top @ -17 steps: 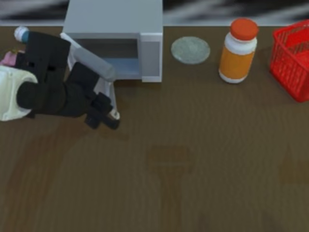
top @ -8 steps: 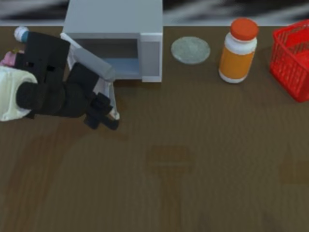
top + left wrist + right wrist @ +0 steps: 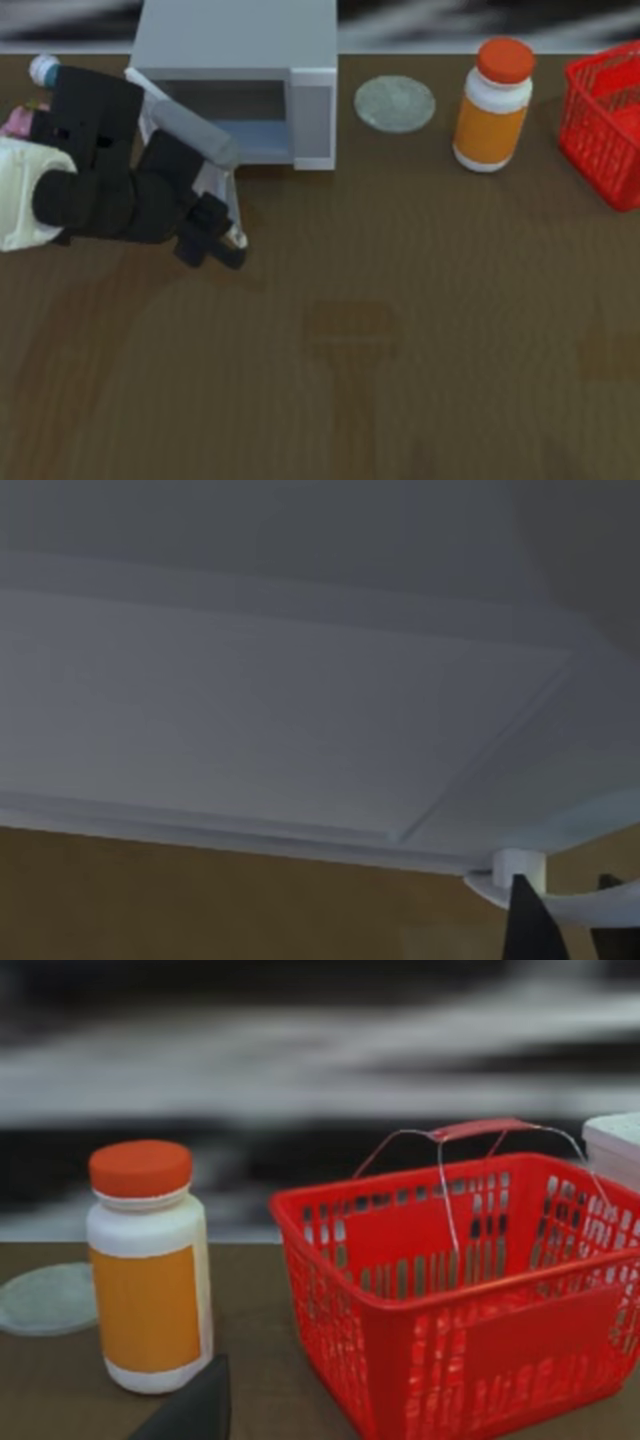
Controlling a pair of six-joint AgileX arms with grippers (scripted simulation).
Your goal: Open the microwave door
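Here, the microwave [image 3: 235, 60] sits at the worktop's [image 3: 420, 330] far-left edge with the microwave door [image 3: 200, 160] swung wide, the left gripper [image 3: 215, 240] clamped on the door's free edge to lever it about its hinge.

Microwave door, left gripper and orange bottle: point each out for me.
microwave door [image 3: 226, 185], top view, on its swung-out white edge.
left gripper [image 3: 213, 238], top view, between its dark fingertips at the door's handle end.
orange bottle [image 3: 487, 125], top view, on its orange label.
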